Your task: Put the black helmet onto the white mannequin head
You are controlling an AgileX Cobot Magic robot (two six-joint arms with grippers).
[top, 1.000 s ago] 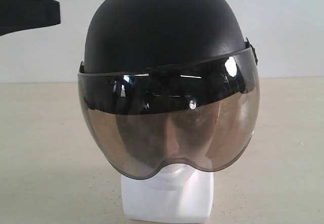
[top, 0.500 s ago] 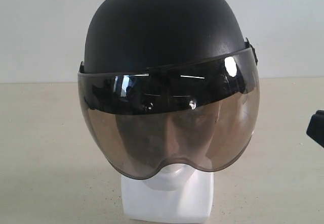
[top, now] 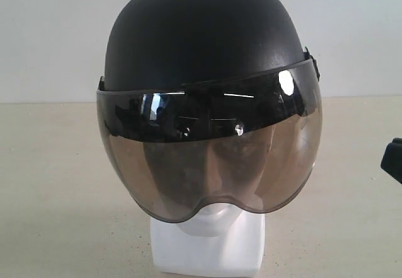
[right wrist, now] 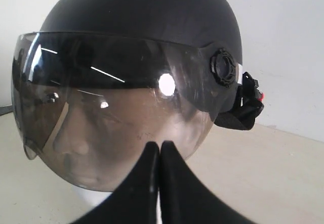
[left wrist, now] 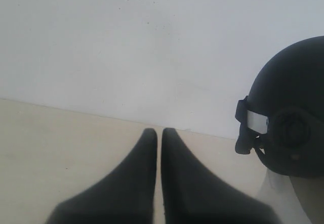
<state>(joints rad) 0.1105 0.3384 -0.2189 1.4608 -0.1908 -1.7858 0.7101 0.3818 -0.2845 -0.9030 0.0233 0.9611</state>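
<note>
The black helmet (top: 201, 36) sits on the white mannequin head (top: 210, 243), its smoky-brown visor (top: 210, 159) down over the face. In the right wrist view the helmet (right wrist: 142, 16) fills the frame, with the face dim behind the visor and a red buckle (right wrist: 261, 96) on the strap. My right gripper (right wrist: 160, 145) is shut and empty, just in front of the visor's lower edge; a black part of it (top: 393, 159) shows at the exterior view's right edge. My left gripper (left wrist: 159, 131) is shut and empty, off to the helmet's (left wrist: 293, 107) side.
A beige tabletop (top: 50, 184) spreads around the mannequin's neck base, with a plain white wall (top: 50, 33) behind it.
The left arm's black part has left the top-left corner of the exterior view. A black part of the right gripper has come in at the right edge. The helmet has not moved.
</note>
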